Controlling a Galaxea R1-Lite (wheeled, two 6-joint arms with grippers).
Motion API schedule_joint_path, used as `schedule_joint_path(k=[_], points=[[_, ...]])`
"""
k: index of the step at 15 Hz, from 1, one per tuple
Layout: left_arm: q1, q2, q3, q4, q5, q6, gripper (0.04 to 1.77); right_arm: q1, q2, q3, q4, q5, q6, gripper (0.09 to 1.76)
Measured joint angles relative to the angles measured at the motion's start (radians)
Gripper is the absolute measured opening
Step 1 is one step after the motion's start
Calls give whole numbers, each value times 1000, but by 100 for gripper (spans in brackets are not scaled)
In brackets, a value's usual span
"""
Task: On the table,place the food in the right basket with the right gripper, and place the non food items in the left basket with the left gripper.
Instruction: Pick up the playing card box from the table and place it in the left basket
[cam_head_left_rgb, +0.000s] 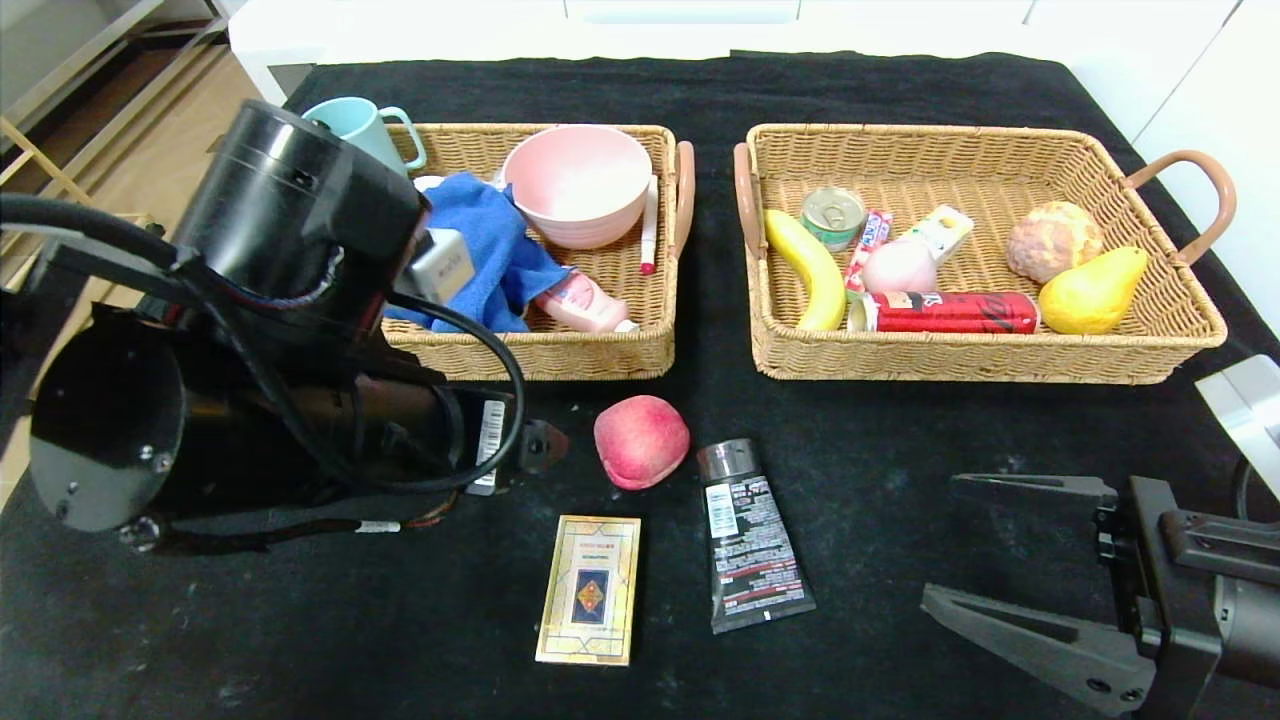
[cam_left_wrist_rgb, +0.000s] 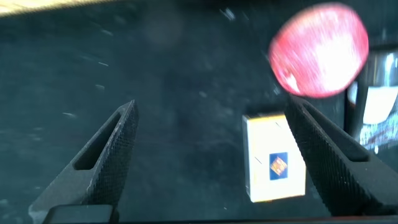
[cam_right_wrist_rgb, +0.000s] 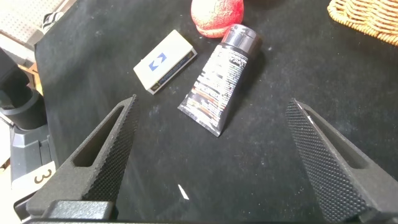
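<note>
On the black table (cam_head_left_rgb: 900, 450), low in the centre of the head view, I see three loose things: a red peach (cam_head_left_rgb: 641, 441), a black tube (cam_head_left_rgb: 752, 537) just right of it and lying lengthwise toward me, and a gold card box (cam_head_left_rgb: 590, 589) below the peach, flat on its back. At upper centre-left sits the left basket (cam_head_left_rgb: 560, 355), holding a pink bowl (cam_head_left_rgb: 577, 185), a blue cloth (cam_head_left_rgb: 490, 250), a pink bottle (cam_head_left_rgb: 582, 300) and a pen (cam_head_left_rgb: 648, 237) against its right wall; a teal mug (cam_head_left_rgb: 362, 128) shows at its far left corner, though I cannot tell if it is inside. At upper right sits the right basket (cam_head_left_rgb: 985, 355), with a banana (cam_head_left_rgb: 808, 265), a small tin (cam_head_left_rgb: 833, 215), a red can (cam_head_left_rgb: 950, 312) lying on its side, a pear (cam_head_left_rgb: 1092, 291), a bun (cam_head_left_rgb: 1054, 240) and a few small packets I cannot make out. My left arm fills the left side of the head view, hiding its own claw there; in the left wrist view the left gripper (cam_left_wrist_rgb: 211, 155) hangs above the table with jaws wide and nothing between them, the card box close to one finger and the peach beyond it. My right gripper (cam_head_left_rgb: 1000, 550) sits at lower right of the head view, jaws spread wide and empty, pointing toward the tube, well apart from it.
</note>
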Motion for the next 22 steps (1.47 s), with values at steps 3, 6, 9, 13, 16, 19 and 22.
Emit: schedule_joint_path(k=[3, 6, 9, 13, 16, 19, 22], points=[[-67, 24, 36, -6, 10, -14, 170, 1, 2, 0, 0, 0, 0, 171], [-118, 44, 54, -5, 9, -70, 170, 1, 2, 1, 0, 0, 0, 171], [-162, 74, 75, -6, 12, -105, 170, 1, 2, 1, 0, 0, -1, 171], [-173, 110, 79, -7, 34, -160, 171, 1, 0, 1, 0, 0, -1, 171], [-183, 135, 81, -8, 40, -190, 171, 1, -1, 3, 0, 0, -1, 171], [-196, 156, 82, -9, 67, -203, 171, 2, -3, 4, -1, 0, -2, 171], [-207, 173, 86, -9, 67, -206, 172, 3, -4, 4, 0, 0, -3, 171]])
